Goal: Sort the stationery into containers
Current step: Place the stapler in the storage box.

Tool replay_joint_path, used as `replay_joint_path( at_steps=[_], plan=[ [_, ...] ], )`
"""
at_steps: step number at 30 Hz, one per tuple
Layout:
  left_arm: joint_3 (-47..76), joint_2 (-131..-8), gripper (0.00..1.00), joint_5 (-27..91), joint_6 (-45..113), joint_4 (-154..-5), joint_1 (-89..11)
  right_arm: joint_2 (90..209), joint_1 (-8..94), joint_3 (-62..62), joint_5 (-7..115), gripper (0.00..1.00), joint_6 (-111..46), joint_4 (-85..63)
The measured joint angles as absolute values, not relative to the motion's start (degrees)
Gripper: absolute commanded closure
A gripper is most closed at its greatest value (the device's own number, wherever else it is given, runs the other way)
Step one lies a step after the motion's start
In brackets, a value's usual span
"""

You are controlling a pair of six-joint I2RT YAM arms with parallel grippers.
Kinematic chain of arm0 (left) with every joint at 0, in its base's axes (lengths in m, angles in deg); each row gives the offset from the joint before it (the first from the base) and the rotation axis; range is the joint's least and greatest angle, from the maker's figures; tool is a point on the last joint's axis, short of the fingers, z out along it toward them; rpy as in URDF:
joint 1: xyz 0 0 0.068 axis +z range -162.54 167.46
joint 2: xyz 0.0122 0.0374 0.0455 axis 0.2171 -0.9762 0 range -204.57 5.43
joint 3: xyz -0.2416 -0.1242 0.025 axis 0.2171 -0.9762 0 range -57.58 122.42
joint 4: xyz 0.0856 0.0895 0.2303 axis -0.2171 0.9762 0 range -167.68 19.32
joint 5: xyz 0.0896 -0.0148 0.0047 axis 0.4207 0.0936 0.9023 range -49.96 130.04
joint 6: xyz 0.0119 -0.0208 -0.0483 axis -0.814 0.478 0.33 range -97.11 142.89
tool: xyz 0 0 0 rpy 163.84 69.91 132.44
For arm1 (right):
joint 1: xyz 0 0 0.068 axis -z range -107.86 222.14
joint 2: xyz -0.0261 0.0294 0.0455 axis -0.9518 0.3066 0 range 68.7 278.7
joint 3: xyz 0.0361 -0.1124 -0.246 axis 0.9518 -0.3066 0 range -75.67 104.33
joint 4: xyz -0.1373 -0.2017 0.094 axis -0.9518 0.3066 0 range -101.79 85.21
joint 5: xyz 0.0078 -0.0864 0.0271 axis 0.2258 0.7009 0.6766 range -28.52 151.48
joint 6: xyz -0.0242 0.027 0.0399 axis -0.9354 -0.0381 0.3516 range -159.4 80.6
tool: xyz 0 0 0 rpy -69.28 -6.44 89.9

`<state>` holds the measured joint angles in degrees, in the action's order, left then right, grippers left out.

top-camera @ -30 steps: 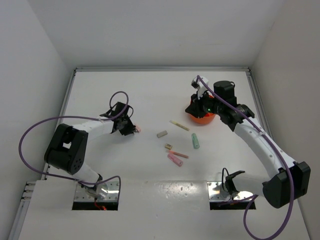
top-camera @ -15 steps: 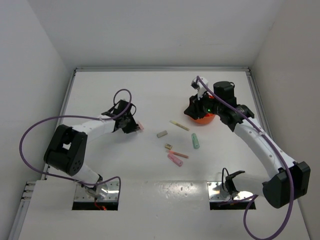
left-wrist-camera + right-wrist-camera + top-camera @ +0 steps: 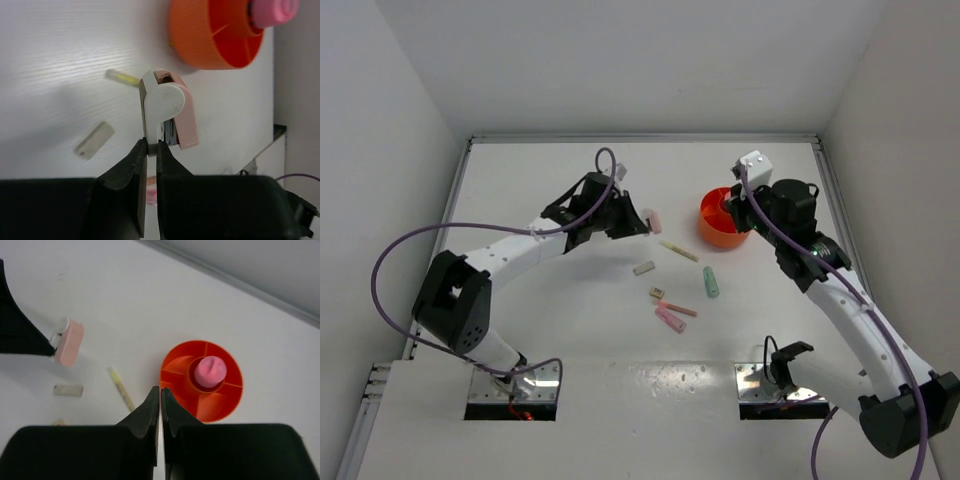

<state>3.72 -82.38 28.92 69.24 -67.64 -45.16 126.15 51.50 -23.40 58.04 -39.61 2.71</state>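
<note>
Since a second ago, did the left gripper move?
Yes. The left gripper carried the white-pink block rightward: from left of the grey block to just beyond it, nearer the orange bowl.

White tabletop (image 3: 550, 330) seen from above, boxed in by plain white walls (image 3: 620, 60) on its left, far and right sides, with a thin grey metal rail (image 3: 640, 139) running along the foot of the far wall.

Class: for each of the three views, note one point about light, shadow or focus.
Top view: soft, even light, with glare on the left base plate. Left wrist: the stapler is sharp, and a diffuse shadow lies on the table beside it. Right wrist: the shut right fingers are near-black, the bowl well lit.
</note>
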Motion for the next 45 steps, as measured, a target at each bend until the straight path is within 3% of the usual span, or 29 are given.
replay_joint_path(
  at_steps=[13,24,35,45],
  plan=[
    [18.5,-104.1,1.0,11.4,73.9,-88.7,-51.5,122.3,51.5,-27.1,67.5,0.94,-39.8,-2.7],
    [26.4,-111.1,1.0,4.4,77.9,-94.8,-51.6,121.9,51.5,-27.9,68.4,0.94,-40.2,-3.6],
    [16.1,-110.2,1.0,16.2,86.4,-103.1,-53.7,121.5,51.5,-28.8,68.5,0.94,-40.5,-4.1],
    [15.3,-109.3,1.0,23.2,90.6,-107.2,-55.4,120.7,51.5,-29.2,68.5,0.94,-40.5,-4.5]
  ],
)
